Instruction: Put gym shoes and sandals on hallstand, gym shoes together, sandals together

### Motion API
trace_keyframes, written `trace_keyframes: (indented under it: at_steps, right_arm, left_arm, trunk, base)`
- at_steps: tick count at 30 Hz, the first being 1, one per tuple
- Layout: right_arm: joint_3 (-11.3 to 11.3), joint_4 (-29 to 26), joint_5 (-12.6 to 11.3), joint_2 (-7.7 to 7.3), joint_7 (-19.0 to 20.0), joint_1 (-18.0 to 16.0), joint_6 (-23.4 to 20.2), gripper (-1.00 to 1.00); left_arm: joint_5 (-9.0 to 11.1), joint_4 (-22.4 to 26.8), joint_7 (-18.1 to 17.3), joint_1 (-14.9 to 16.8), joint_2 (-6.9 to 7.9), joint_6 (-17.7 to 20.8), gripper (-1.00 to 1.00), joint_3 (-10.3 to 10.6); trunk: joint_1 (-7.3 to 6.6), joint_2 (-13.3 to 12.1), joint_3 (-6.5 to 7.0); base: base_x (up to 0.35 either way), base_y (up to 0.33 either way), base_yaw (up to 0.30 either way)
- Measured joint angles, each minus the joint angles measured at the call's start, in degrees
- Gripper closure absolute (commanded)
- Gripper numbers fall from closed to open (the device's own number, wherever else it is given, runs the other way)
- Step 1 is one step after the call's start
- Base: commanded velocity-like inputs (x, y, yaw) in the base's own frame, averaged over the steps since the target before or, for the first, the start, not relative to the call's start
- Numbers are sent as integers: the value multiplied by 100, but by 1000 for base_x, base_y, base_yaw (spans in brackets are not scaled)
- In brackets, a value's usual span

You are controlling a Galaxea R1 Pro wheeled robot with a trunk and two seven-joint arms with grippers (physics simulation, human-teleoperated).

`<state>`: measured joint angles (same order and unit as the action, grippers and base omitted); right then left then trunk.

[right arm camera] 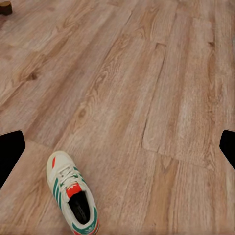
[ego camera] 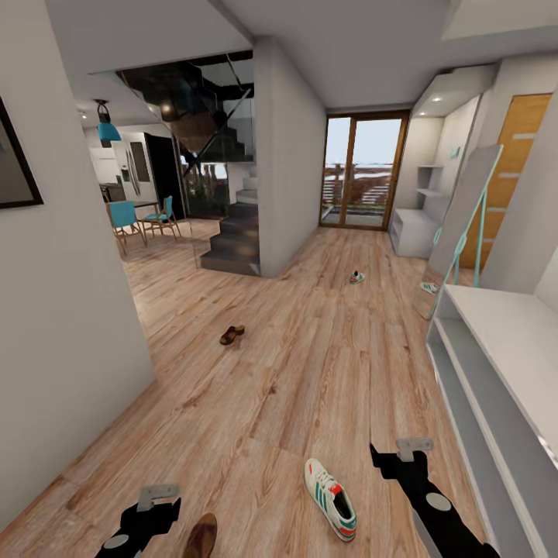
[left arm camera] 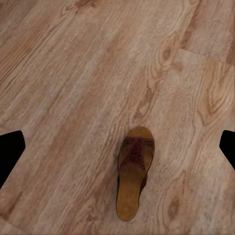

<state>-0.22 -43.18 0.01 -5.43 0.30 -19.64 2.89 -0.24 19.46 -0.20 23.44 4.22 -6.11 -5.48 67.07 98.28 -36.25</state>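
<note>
Corridor floor, hallstand at robot's right, nothing on it yet | near gym shoe lies btwn arms, closer to right gripper, long axis running away from robot, toe far | near sandal just beside left gripper | both grippers w/ fingers apart, empty | 2nd sandal, 2nd gym shoe well down corridor.

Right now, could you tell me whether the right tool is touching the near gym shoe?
Apart. The head view shows bare floor between the right tool and the near gym shoe.
</note>
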Motion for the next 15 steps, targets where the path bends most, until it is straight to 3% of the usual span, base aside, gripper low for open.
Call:
trace_keyframes:
  at_steps: [15]
  right_arm:
    - [44, 8, 21, 20, 3, -6, -15, -100]
  left_arm:
    - [0, -25, 0, -16, 1, -60, -100, 18]
  trunk:
    - [330, 602, -269]
  base:
    - [0, 0, 0]
